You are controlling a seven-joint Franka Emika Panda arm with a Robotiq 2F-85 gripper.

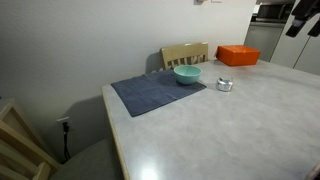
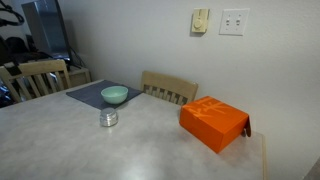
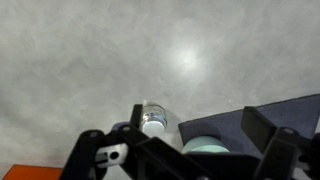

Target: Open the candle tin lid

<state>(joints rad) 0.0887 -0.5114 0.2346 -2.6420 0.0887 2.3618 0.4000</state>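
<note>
your gripper (image 3: pixel 173 136) fills the bottom of the wrist view, dark and blurred. its two fingers (image 3: pixel 268 135) stand wide apart and hold nothing. it hangs high above the table (image 3: pixel 90 60), touching none of the things on it. in an exterior view the dark arm (image 1: pixel 303 18) shows only at the top corner, far above the tabletop.

below the gripper, in the wrist view, the candle tin (image 3: pixel 152 122) shows as a small round silvery shape between the fingers, standing upright on the pale grey table. the lid (image 3: pixel 153 126) seems to sit on top of it, though the picture is too small and soft to be sure. in both exterior views the tin (image 1: pixel 224 84) (image 2: pixel 109 118) stands on bare table, off the mat, with nothing touching it.

just beside the tin is a teal bowl (image 3: pixel 205 146) (image 1: pixel 187 74) (image 2: pixel 114 95), larger than the tin. the bowl rests on a blue-grey mat (image 1: pixel 150 94) (image 2: pixel 88 95) (image 3: pixel 292 108), near the mat's edge closest to the tin.

an orange box (image 1: pixel 238 55) (image 2: pixel 214 123) lies on the table well apart from the tin, on the side away from the mat. a sliver of it shows at the lower corner of the wrist view.

a pale wooden chair (image 1: pixel 185 53) (image 2: pixel 170 88) stands at the table's far edge, by the wall, behind the bowl. on the wall above the box, in an exterior view, is a white light switch plate (image 2: pixel 234 21).
</note>
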